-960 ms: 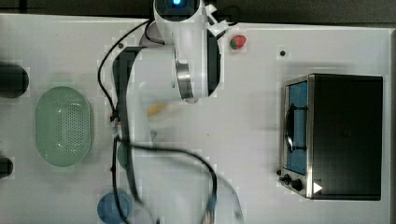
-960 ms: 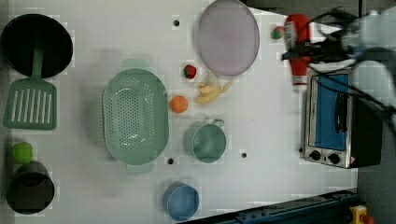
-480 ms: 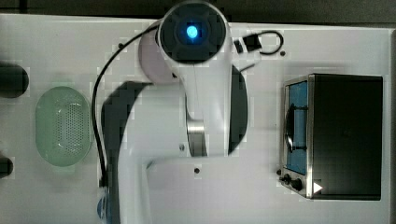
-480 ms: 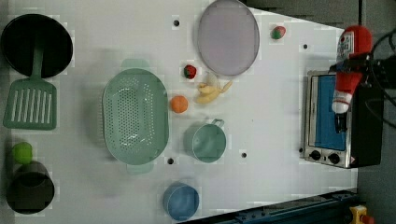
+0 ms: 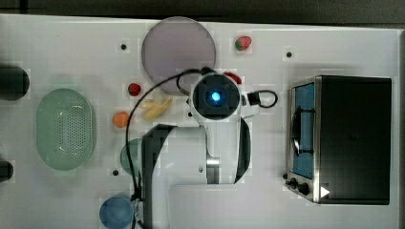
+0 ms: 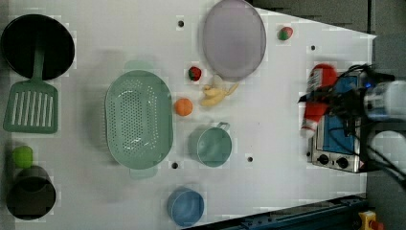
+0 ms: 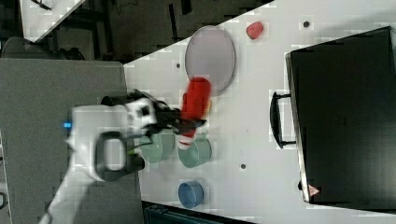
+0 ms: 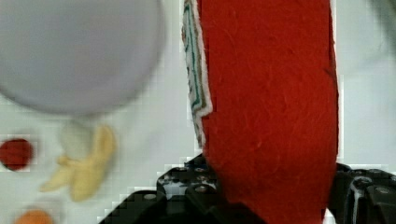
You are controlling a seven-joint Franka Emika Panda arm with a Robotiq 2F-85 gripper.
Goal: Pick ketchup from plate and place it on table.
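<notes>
**Ketchup in the air, off the plate**

White tabletop (image 6: pixel 268 143) spreads under everything, with the lilac plate (image 6: pixel 233 38) lying bare near its far edge. Beside the plate, the white arm (image 7: pixel 100 140) reaches out with its wrist bent so the gripper (image 7: pixel 184 122) points almost straight down. Its jaws are clamped on the ketchup (image 7: pixel 194 109), which hangs clear of the plate, held above the table just past the plate's rim, white cap end lowest in the right view. From the wrist the bottle (image 8: pixel 271 107) rises red and fuzzy between the black fingers (image 8: pixel 187 186). A banana (image 6: pixel 215 93) lies against the plate's near rim.
</notes>
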